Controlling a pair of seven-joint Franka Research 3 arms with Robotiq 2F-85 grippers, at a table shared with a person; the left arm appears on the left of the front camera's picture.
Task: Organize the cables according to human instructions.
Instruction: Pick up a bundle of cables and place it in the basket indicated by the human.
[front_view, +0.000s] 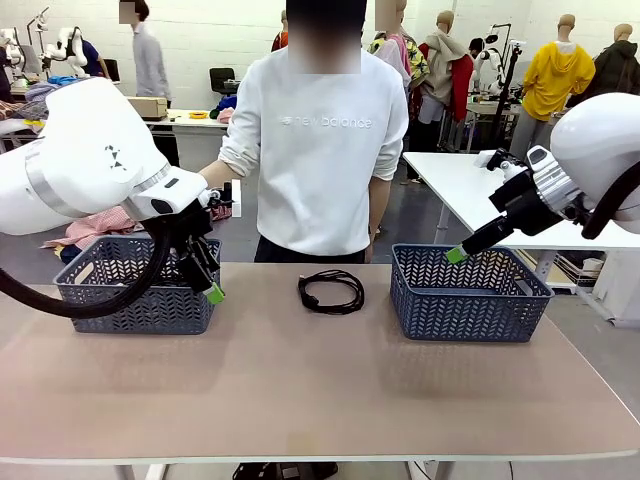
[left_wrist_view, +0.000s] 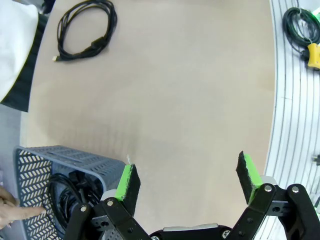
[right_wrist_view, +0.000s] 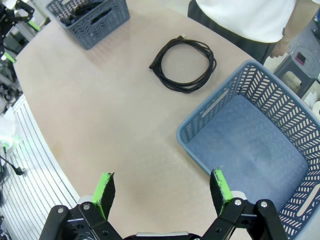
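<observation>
1 coiled power cord (front_view: 331, 292) lying flat mid-table between 2 blue baskets (front_view: 468, 295); more cords in the left basket (left_wrist_view: 60, 165). Likely light, floppy, springy: best pinched across bundled loops. Left gripper (left_wrist_view: 187, 182) and right gripper (right_wrist_view: 162, 192) both spread wide, empty.

Robot lab or test hall, big open room. White brick back wall (front_view: 200, 30), grey floor (front_view: 420, 215). Rows of white work tables (front_view: 470, 185) behind. Clothes heaped on far table (front_view: 40, 95), cardboard box (front_view: 148, 106) on another. Office chair (front_view: 222, 78) near wall. Person in white sweatshirt (front_view: 320, 140) standing at beige surface (front_view: 300, 370) with two blue plastic baskets (front_view: 465, 295). Other people walking further back.
</observation>
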